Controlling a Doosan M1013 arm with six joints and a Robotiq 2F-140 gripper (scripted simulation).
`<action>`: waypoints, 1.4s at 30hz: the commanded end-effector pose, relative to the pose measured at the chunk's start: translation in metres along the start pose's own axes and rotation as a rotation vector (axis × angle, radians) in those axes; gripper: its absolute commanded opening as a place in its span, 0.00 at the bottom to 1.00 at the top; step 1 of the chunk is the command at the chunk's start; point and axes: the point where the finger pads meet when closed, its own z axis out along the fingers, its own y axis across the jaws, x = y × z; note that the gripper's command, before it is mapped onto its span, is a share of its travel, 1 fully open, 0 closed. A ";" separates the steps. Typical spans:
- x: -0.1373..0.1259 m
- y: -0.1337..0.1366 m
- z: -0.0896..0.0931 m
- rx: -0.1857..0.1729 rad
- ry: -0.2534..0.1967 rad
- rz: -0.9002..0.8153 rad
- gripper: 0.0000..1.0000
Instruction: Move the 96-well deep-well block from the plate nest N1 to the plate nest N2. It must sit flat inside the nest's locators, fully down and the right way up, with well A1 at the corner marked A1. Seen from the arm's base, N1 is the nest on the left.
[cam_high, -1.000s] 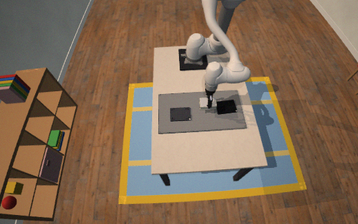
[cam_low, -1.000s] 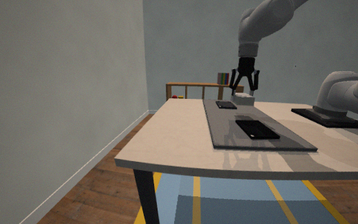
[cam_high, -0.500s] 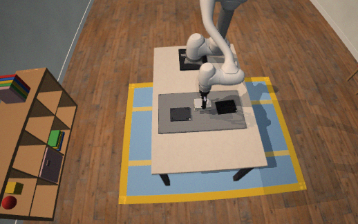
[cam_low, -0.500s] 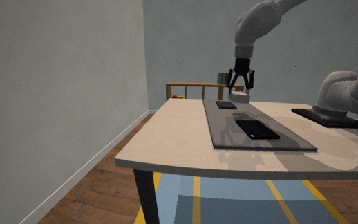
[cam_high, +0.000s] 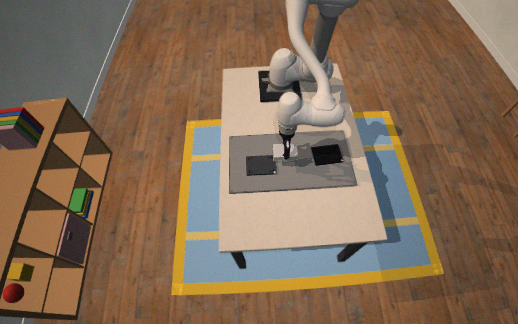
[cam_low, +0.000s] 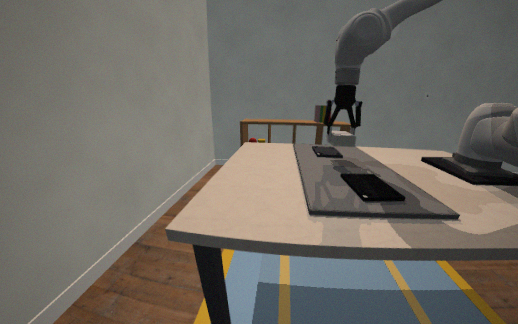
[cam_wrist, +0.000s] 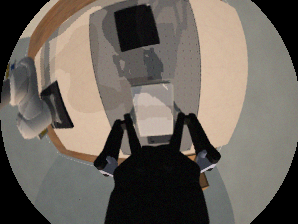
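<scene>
The white deep-well block (cam_high: 282, 150) hangs in my gripper (cam_high: 286, 153) above the grey mat (cam_high: 292, 162), between the two black nests. My gripper is shut on the block's sides. Nest N1 (cam_high: 327, 154) lies to its right and is empty. Nest N2 (cam_high: 261, 165) lies to its left and is empty. In the side view the block (cam_low: 342, 138) is held clear above the table by the gripper (cam_low: 343, 126), nearly over the far nest N2 (cam_low: 327, 151); N1 (cam_low: 372, 187) is nearer. In the wrist view the block (cam_wrist: 153, 115) sits between the fingers, with N1 ahead. Well markings are too small to read.
The arm's base stands on a black plate at the table's far end. A wooden shelf (cam_high: 45, 210) with coloured items stands on the floor well off to the left. A blue and yellow floor mat (cam_high: 305, 250) lies under the table.
</scene>
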 end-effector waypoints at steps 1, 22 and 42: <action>-0.008 0.001 0.000 0.000 0.000 0.000 0.00; -0.071 0.009 0.000 0.000 0.000 0.000 0.00; -0.131 0.016 0.000 0.000 0.000 0.000 0.00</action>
